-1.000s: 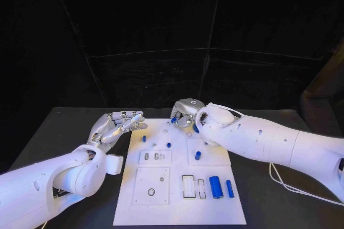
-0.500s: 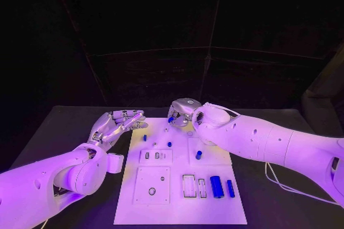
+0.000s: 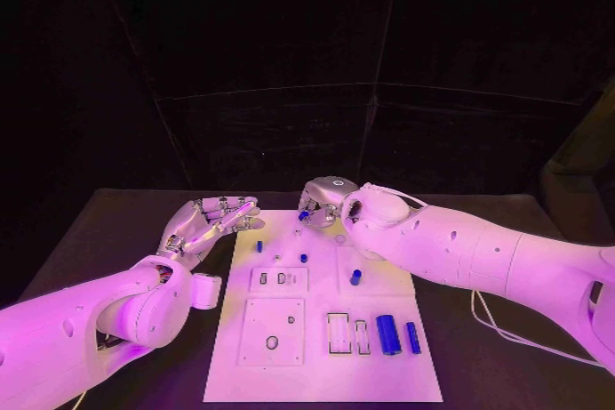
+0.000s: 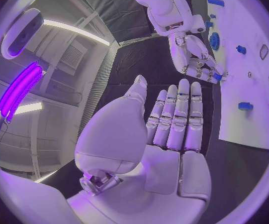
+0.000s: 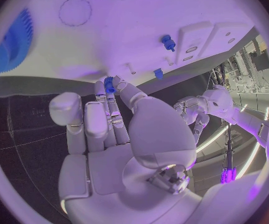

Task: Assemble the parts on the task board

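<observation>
— Where's the right hand (image 3: pixel 328 200)?
— At the task board's (image 3: pixel 321 374) far edge, fingers pinching a small blue part (image 5: pixel 109 85) at their tips.
— And the left hand (image 3: pixel 205 223)?
— Over the tabletop (image 3: pixel 90 241) beside the board, fingers straight, apart from the thumb, holding nothing.
— Other parts?
— Two blue cylinders (image 3: pixel 388 333) lie near the board's right edge.

A matte black table (image 3: pixel 128 216) spans the frame, w/ a thin white cable (image 3: pixel 502 325) lying in a loop on its surface near the right edge. Behind the table hangs a black fabric backdrop (image 3: pixel 307 90), its panels marked by faint pale seams & creases, w/ a dark drape (image 3: pixel 579 156) bunched at the far right.
</observation>
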You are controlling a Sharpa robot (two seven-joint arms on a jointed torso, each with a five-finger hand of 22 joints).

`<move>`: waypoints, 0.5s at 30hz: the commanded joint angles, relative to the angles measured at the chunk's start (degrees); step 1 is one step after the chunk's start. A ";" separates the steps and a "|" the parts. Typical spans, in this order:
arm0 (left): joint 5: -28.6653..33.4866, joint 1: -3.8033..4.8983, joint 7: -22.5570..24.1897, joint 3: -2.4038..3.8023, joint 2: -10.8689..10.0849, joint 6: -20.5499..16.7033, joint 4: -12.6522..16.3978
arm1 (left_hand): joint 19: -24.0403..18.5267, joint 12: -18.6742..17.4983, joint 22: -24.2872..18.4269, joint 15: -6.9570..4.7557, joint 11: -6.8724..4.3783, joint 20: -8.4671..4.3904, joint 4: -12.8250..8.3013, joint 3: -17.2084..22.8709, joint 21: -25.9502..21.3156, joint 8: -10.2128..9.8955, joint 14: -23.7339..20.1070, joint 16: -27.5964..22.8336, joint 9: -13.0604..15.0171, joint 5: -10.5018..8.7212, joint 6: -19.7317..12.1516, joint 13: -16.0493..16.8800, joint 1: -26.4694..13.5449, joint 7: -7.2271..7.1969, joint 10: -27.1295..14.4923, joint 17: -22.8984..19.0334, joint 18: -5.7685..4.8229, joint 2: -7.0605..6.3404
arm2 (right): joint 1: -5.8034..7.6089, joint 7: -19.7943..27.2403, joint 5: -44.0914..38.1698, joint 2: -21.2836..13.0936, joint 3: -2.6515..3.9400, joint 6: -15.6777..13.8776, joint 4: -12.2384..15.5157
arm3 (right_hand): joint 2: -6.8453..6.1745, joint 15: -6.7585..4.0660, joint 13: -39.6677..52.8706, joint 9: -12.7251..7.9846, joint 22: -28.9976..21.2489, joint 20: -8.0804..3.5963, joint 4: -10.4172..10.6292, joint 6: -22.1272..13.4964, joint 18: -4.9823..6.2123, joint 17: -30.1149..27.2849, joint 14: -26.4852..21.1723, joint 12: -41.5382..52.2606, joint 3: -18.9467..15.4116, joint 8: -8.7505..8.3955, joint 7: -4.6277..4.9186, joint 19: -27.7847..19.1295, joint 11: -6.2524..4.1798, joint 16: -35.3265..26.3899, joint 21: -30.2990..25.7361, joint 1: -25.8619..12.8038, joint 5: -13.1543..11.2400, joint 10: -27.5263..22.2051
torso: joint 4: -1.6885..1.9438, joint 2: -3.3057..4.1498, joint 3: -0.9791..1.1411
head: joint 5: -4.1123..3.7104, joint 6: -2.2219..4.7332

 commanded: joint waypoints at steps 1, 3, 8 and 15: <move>-0.35 0.11 0.12 0.06 0.09 0.82 0.03 | 0.46 -0.30 -0.09 0.32 0.47 0.02 -0.28 0.00 -0.33 -0.32 0.26 -0.34 -0.07 0.15 -0.02 -0.07 0.03 0.51 -0.02 0.05 0.82 0.57 | 0.05 0.13 -0.83 0.42 -0.02 1.88 -0.68 | -0.83 0.06 -0.12 -0.17 -0.08 0.11 0.51 -0.42 -1.04 -0.26 0.88 -0.27 0.43 -0.01 0.36 -0.43 0.42 0.25 0.21 -0.03 0.00 -0.78 | 0.07 0.06 -0.01 | -0.09 -0.01; -0.35 0.12 0.09 0.06 0.09 0.85 0.02 | 0.46 -0.30 -0.09 0.32 0.47 0.02 -0.28 0.00 -0.33 -0.32 0.26 -0.34 -0.07 0.15 -0.02 -0.07 0.03 0.51 -0.02 0.05 0.82 0.57 | 0.05 0.11 -0.90 0.67 -0.02 1.90 -1.07 | -1.14 0.18 -0.15 -0.22 -0.10 0.22 0.77 -0.76 -1.03 -0.41 0.83 -0.27 0.63 -0.07 0.50 -0.54 0.54 0.24 0.23 -0.14 -0.03 -1.17 | 0.03 0.07 -0.03 | -0.05 0.00; -0.35 0.15 0.01 0.06 0.09 0.91 -0.02 | 0.46 -0.33 -0.11 0.33 0.47 0.02 -0.31 -0.01 -0.35 -0.34 0.26 -0.36 -0.07 0.15 -0.02 -0.07 0.05 0.51 -0.02 0.05 0.82 0.58 | 0.05 -0.09 -0.97 1.11 -0.02 1.47 -1.71 | -2.79 0.97 -0.35 -0.59 -0.52 0.81 1.50 -5.11 -1.01 -1.05 0.60 -0.34 0.77 -0.34 1.58 -1.04 1.51 0.05 0.08 -0.74 -0.23 -3.90 | 0.00 0.14 -0.01 | 0.02 0.08; -0.35 0.19 -0.20 0.06 0.07 1.14 -0.05 | 0.46 -0.40 -0.15 0.34 0.49 0.03 -0.37 -0.03 -0.40 -0.40 0.25 -0.43 -0.07 0.15 -0.05 -0.08 0.08 0.53 -0.06 0.04 0.82 0.61 | 0.06 -0.25 -1.00 0.94 -0.02 -0.54 -1.37 | -5.59 2.12 -0.32 -0.63 -3.05 2.08 3.00 -17.78 -0.50 -3.94 -0.30 0.21 -2.52 -0.37 2.71 -2.66 2.95 -1.35 -1.34 -0.24 -1.19 -11.30 | 0.00 0.19 0.02 | 0.06 0.17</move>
